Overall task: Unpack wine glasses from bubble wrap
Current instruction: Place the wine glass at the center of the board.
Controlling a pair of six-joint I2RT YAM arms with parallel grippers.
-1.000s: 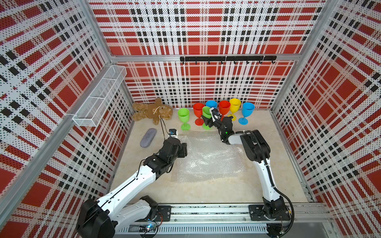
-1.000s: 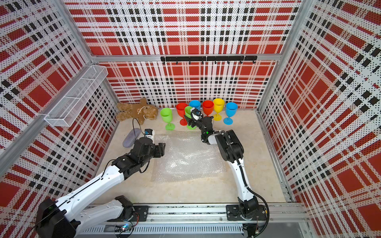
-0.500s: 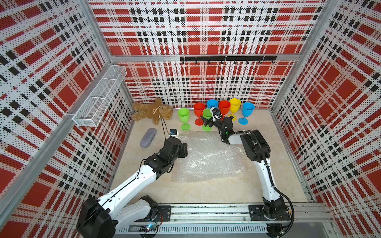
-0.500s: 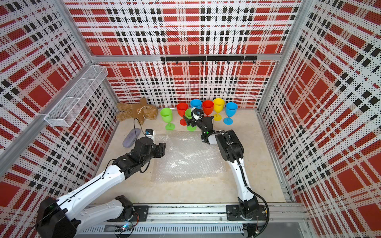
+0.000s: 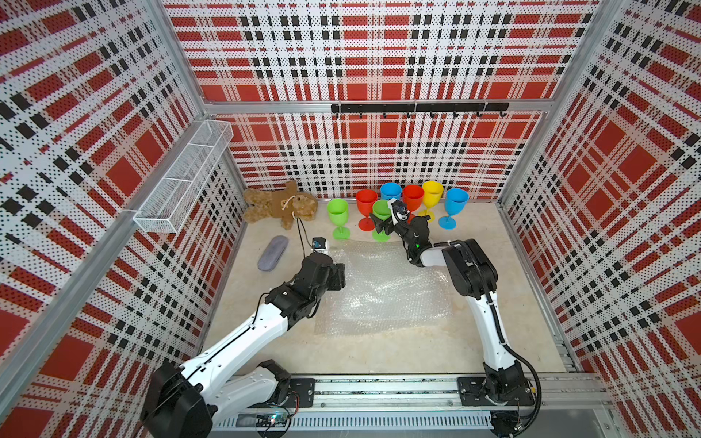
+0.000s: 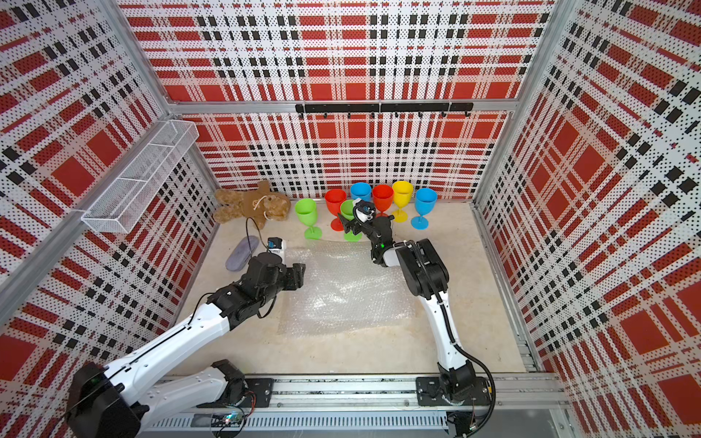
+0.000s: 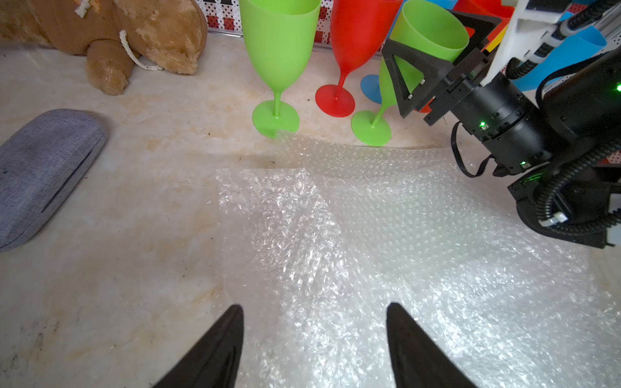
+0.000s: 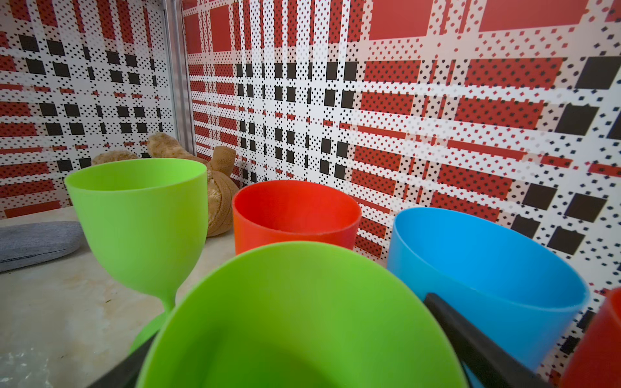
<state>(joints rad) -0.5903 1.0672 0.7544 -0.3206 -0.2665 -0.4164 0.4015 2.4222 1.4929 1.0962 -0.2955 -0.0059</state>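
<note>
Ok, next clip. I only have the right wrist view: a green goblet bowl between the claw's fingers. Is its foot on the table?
Observer: It looks so: the left wrist view shows that green goblet standing with its foot on the table, beside the bubble wrap.
Operator: Anything inside the wrap?
Observer: No; in both top views it lies spread flat, with nothing in it.
Operator: And the other arm?
Observer: The left claw hangs open over the wrap, holding nothing.

The right tool point(image 6: 349, 223) flanks the nearer green goblet point(image 6: 346, 208).
</note>
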